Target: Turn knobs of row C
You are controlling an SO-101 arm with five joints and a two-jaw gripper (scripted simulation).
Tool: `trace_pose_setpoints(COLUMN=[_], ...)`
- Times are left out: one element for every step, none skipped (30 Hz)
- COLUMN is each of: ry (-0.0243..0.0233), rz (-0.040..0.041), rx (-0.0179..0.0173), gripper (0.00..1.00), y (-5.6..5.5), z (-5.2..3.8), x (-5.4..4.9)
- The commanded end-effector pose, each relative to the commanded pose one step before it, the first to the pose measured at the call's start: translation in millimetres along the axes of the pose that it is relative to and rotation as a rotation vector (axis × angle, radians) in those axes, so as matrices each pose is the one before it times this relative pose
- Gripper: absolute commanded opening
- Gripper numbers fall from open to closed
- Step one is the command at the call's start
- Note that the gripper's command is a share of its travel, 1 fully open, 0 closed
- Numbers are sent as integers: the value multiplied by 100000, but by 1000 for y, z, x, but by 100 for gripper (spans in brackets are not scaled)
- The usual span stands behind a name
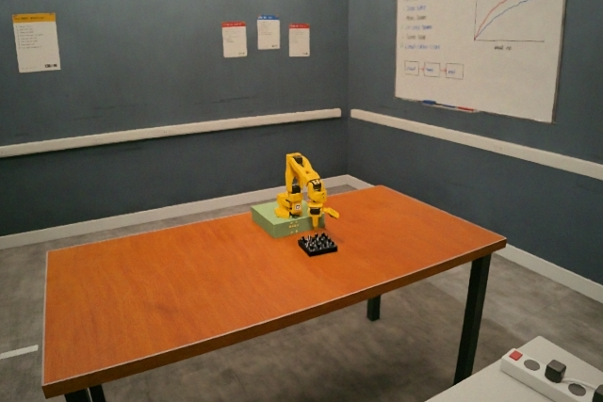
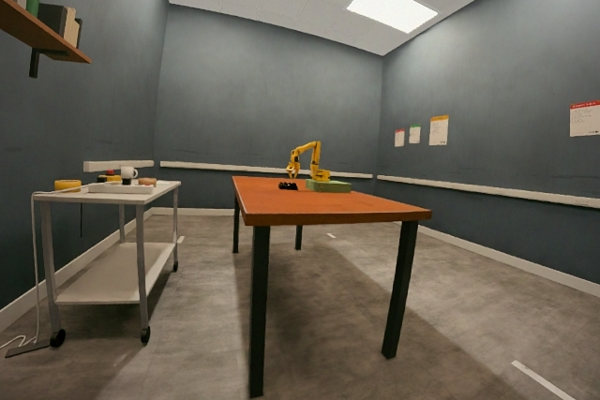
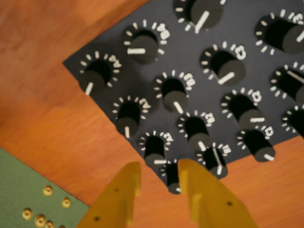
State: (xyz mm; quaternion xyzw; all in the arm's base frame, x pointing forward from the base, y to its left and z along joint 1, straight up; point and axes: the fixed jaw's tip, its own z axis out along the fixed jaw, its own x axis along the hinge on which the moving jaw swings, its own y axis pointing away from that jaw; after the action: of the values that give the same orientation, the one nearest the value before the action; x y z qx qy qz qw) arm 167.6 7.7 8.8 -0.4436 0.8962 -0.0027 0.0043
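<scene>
The black knob box [image 1: 315,247] [image 2: 288,185] [image 3: 242,28] lies on the orange table, just in front of the arm's green base [image 1: 272,222] [image 3: 24,185]. In the wrist view the row A knobs run along the near left edge, from A4 [image 3: 95,76] down to A1 [image 3: 173,180]. Row C runs from C4 [image 3: 199,11] through C3 [image 3: 223,64] and C2 [image 3: 242,106] to C1 [image 3: 256,142]. My yellow gripper [image 1: 317,224] [image 2: 292,175] [image 3: 159,166] hangs a little above the box's A1 corner. Its fingers are open and hold nothing; knob A1 shows below the gap.
The table edge [image 1: 272,324] is far from the box. A white cart [image 2: 106,189] with a cup stands left of the table in the exterior view. A power strip [image 1: 540,370] lies on a side surface at the lower right.
</scene>
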Motion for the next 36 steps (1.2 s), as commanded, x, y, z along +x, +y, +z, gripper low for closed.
trace_pose_setpoints(ry=[475, 0, 3, -1, -1, 2, -2, 1, 0, 0, -1, 2, -2, 1, 0, 0, -1, 2, -2, 1, 0, 2, -2, 1, 0, 0, -1, -1, 2, 1, -3, 0, 0, 0, 2, -1], rz=[-1000, 50, 94, 151, 220, 302, 393, 487, 597, 713, 829, 958, 1087, 1222, 0, 0, 1360, 1502, 1640, 1784, 1926, 2070, 2212, 2353, 2491, 2623, 2761, 2887, 3010, 3132, 3248, 0, 0, 3357, 3465, 3559], rx=[-815, 0, 0, -1, -1, 2, -1, 1, -2, 0, 0, 3, -1, -2, 0, 0, 0, 0, 2, -2, 1, 0, 2, -2, 1, 0, -1, 1, -2, 0, 2, 0, 0, -1, 0, -1], gripper=[8, 8, 8, 8, 8, 8, 8, 8, 8, 8, 8, 8, 8, 8, 8, 8, 8, 8, 8, 8, 8, 8, 8, 8, 8, 8, 8, 8, 8, 8, 8, 8, 8, 9, 9, 9], y=[3054, 0, 0, 0, 0, 6, 0, 0, 6, 1, 1, 2, 9, 5, 0, 0, 2, 4, 6, 9, 7, 5, 10, 10, 9, 5, 13, 9, 12, 11, 15, 0, 0, 12, 9, 14], z=[-516, 0, 0, 0, 0, 0, 0, 0, 6, 0, 0, -1, -1, -1, 0, 0, 2, -1, -1, -1, 5, -2, -2, -2, 4, -2, -2, 3, -3, 3, -3, 0, 0, 2, 3, -3], x=[2132, 0, -12, -12, -18, -24, -30, -42, -48, -60, -66, -78, -90, -96, 0, 0, -114, -120, -132, -144, -156, -168, -180, -193, -199, -213, -225, -233, -240, -255, -262, 0, 0, -272, -276, -288])
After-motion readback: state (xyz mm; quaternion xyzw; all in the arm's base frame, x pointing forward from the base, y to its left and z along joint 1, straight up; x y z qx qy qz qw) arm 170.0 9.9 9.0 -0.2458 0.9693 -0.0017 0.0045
